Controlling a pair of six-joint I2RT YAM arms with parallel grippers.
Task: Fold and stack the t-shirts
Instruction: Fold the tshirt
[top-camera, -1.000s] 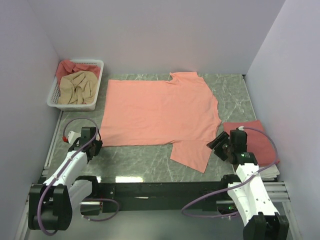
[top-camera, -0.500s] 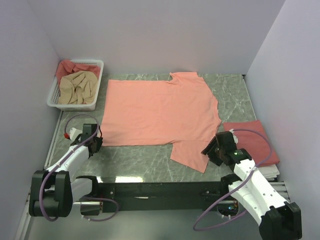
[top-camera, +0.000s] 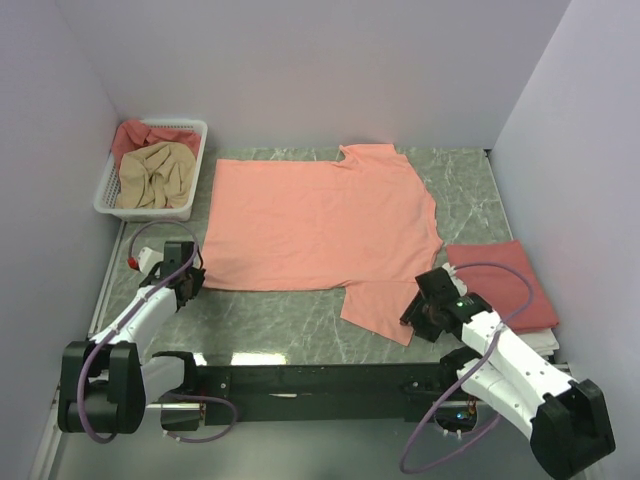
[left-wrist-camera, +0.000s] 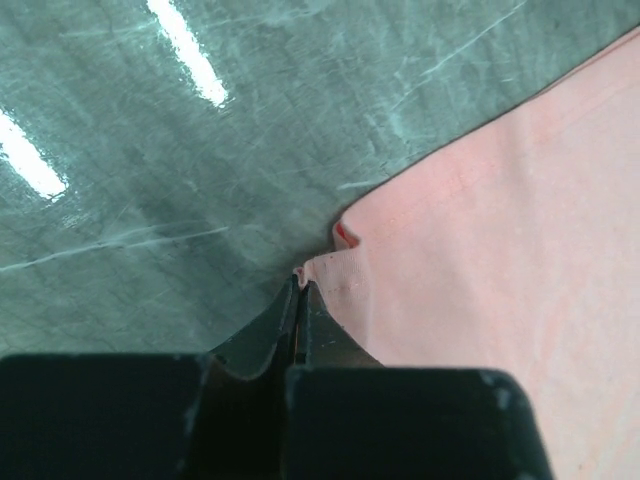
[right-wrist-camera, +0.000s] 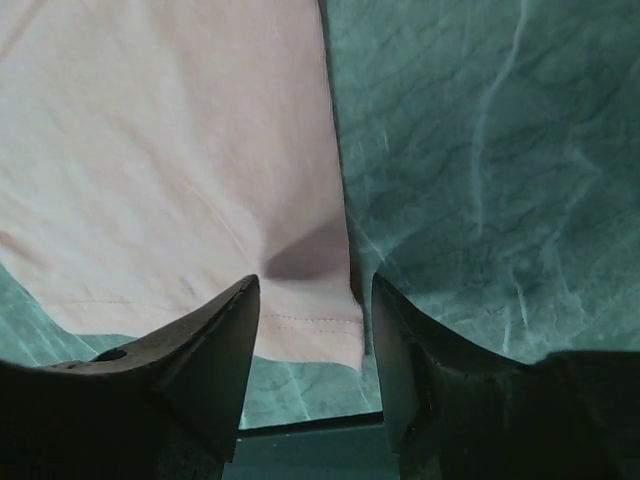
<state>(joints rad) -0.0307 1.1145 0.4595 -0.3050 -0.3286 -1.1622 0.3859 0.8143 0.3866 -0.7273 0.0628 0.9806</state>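
Red t-shirt folded beside the unfolded salmon t-shirt; our left gripper pinches its corner, right gripper half open at its sleeve.

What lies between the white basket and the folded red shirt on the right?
The salmon-pink t-shirt, spread flat on the green table; the top view shows it.

A spread shirt lies in the middle of the table. At its far left stands a basket with bunched shirts in it. A folded shirt lies near right. The left gripper sits at the spread shirt's near left corner, the right gripper over its near sleeve.
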